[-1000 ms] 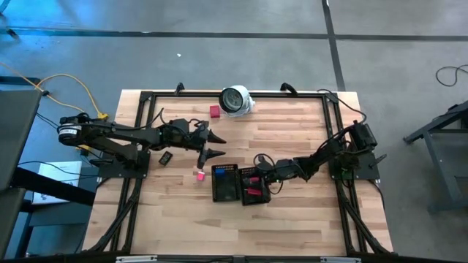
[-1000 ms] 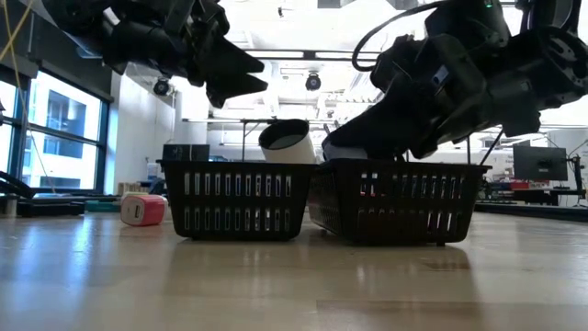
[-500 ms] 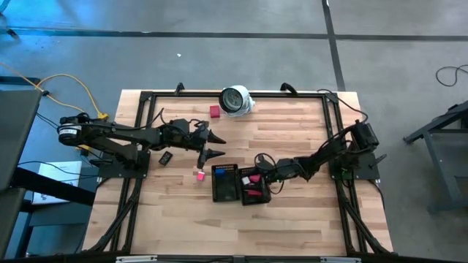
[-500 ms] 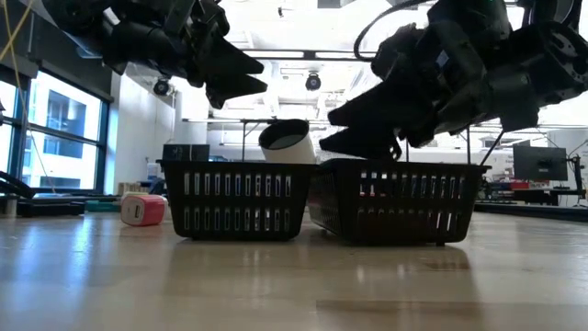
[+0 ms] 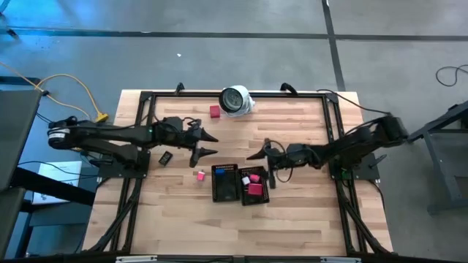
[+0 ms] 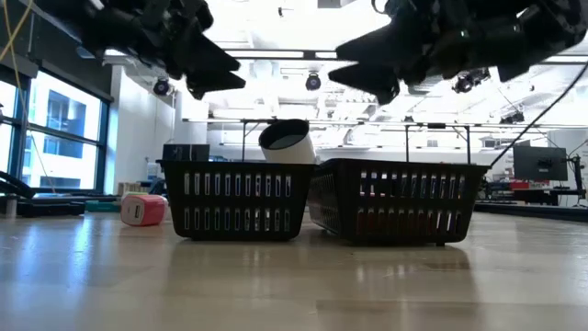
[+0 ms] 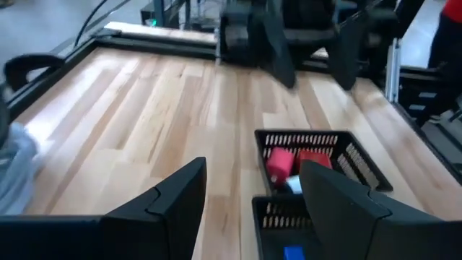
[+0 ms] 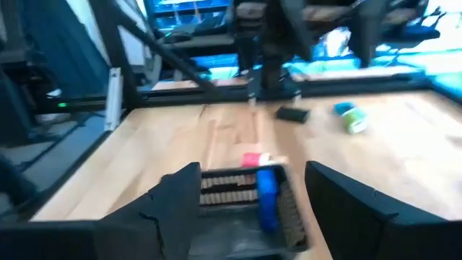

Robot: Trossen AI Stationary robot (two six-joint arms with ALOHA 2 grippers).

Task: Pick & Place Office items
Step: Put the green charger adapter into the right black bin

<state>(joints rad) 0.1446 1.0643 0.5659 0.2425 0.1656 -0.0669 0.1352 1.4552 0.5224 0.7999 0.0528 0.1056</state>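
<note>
Hovering above the wooden worktop (image 5: 292, 212), right gripper (image 5: 257, 155) with fingers spread, just beyond the right black mesh tray (image 5: 254, 185) holding small pink and red pieces (image 5: 254, 183), left gripper (image 5: 207, 144) spread too, near a small pink piece (image 5: 199, 175).

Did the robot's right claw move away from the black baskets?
Yes. The right gripper has lifted from over the right-hand tray and pulled back toward the table's far side, jaws open and empty.

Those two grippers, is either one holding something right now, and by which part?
Nothing is held. The left gripper and the right gripper both hang open and empty above the table.
</note>
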